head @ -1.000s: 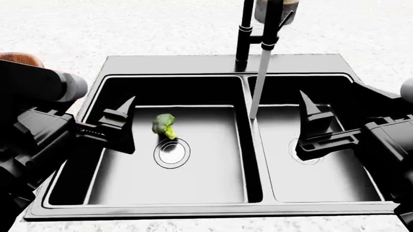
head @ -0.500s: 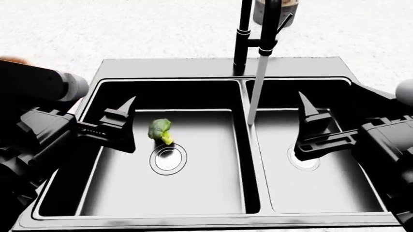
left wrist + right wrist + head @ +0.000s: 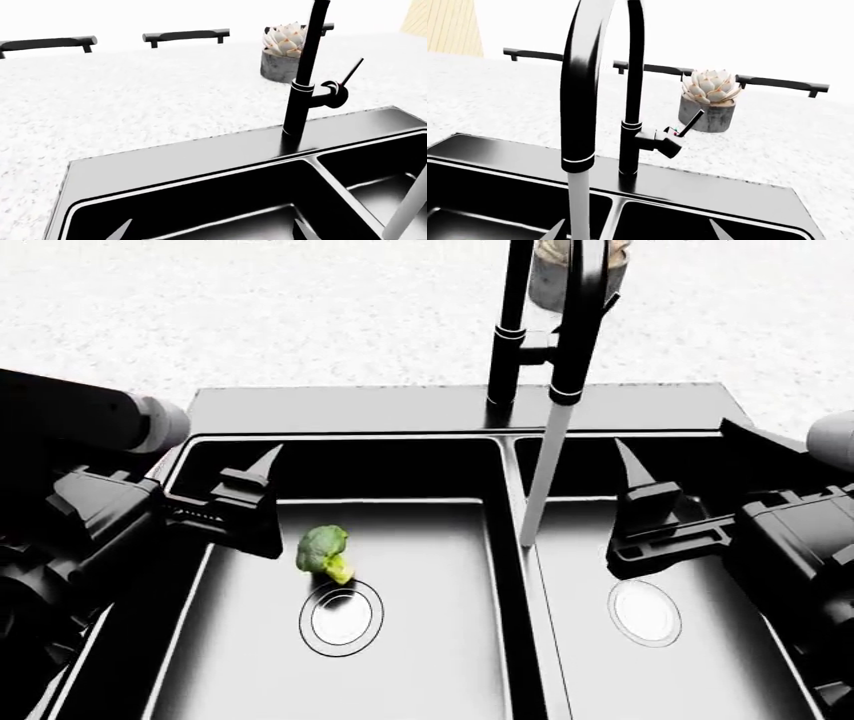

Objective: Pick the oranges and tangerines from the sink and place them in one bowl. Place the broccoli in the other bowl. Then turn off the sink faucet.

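A green broccoli (image 3: 322,552) lies in the left basin of the black sink (image 3: 347,405), just behind its round drain (image 3: 342,618). My left gripper (image 3: 264,502) hovers open over that basin's left side, a little left of the broccoli, and its fingertips (image 3: 123,229) have nothing between them. Over the right basin my right gripper (image 3: 627,510) stands open and empty. The black sink faucet (image 3: 514,330) stands behind the divider, and water (image 3: 541,485) runs from it into the sink just right of the divider. Its lever (image 3: 691,123) points up. No oranges, tangerines or bowls are in view.
A succulent in a grey pot (image 3: 710,100) stands on the speckled white counter (image 3: 267,320) behind the faucet. Black bar handles (image 3: 187,35) line the far wall. The right basin has its own drain (image 3: 645,612).
The head view has shifted, so the sink and broccoli sit lower and larger in it. Both open grippers now stand nearer the sink's back wall. The brown shape at far left has left the view.
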